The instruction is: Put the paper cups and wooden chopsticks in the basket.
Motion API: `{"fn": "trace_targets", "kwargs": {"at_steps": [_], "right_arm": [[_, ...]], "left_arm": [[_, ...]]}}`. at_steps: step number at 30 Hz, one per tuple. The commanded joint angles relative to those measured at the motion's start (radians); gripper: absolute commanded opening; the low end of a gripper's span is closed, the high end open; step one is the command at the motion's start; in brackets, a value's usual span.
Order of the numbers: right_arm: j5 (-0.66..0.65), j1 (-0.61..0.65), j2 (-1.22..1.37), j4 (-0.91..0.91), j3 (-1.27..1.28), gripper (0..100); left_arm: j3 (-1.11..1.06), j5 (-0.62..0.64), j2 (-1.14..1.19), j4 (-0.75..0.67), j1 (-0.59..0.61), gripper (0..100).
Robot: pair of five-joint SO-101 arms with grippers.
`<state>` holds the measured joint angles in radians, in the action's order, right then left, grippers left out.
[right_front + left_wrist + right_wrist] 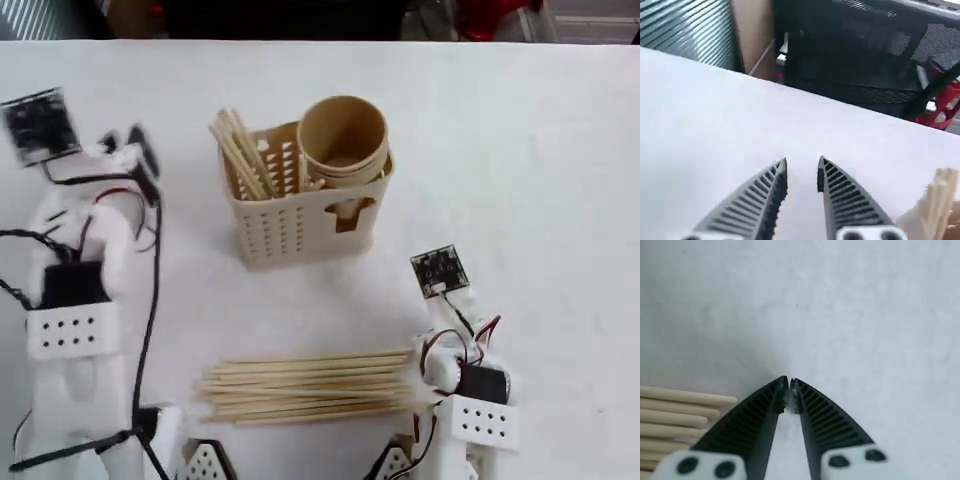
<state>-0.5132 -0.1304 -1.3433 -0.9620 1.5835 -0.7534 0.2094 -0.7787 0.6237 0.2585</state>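
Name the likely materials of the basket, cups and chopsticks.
Basket: looks like moulded plastic, cream and matte, with rows of small holes in the walls.
Cups: probably paper, tan and matte, with thin nested rims.
Chopsticks: apparently bare wood, pale with no visible gloss, lying in a loose bundle on the table.

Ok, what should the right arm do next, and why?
Probably open the right gripper and shift it over the loose chopsticks. Its jaws are shut on nothing, just beside the ends of that pile, which lies outside the basket, while the paper cups are already inside.
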Motion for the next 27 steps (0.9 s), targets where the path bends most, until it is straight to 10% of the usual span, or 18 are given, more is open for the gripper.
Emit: {"fn": "trace_targets", "kwargs": {"at_steps": [1,13,21,27], "right_arm": [[0.003,0.010,-0.012,0.015,-0.006,2.2],[0.003,-0.016,-0.012,0.068,0.015,2.2],[0.002,-0.033,-0.012,0.064,0.012,2.2],[-0.117,-0.035,-0.012,0.061,-0.009,2.2]], "left_arm": [[-0.038,0.015,-0.015,0.000,0.045,12],[-0.496,0.008,-0.013,-0.436,0.067,12],[-0.450,-0.075,0.101,-0.420,0.041,12],[-0.084,-0.069,0.447,-0.078,0.088,12]]}}
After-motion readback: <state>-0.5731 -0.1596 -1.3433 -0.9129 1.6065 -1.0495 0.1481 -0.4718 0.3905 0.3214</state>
